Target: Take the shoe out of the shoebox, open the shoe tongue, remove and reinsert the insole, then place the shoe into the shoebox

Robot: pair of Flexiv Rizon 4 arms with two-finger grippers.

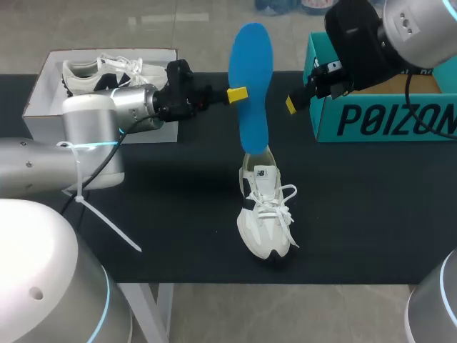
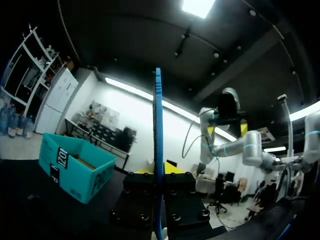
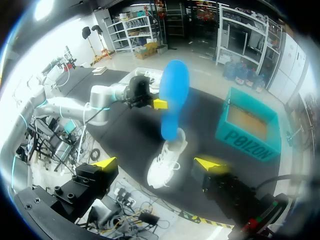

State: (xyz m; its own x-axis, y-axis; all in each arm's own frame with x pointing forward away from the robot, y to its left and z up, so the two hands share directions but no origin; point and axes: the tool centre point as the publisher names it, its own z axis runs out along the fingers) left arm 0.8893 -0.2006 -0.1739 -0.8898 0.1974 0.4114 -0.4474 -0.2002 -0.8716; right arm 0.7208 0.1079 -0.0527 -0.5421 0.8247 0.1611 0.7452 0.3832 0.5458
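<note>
Over the black table our left arm stretches level, the left claw clamped on the edge of the blue insole, holding it upright. Our right claw hangs before the teal shoebox, fingers wide apart. The white shoe lies below the left claw

— What stands in the middle of the table?
— The blue insole, upright, with its lower end above the white shoe. The left gripper clamps it from the left side.
— And to the right?
— The right gripper, with its fingers wide apart, hangs clear of the insole. The teal box sits at the far right and the white box at the far left. Bare mat flanks the shoe.
</note>
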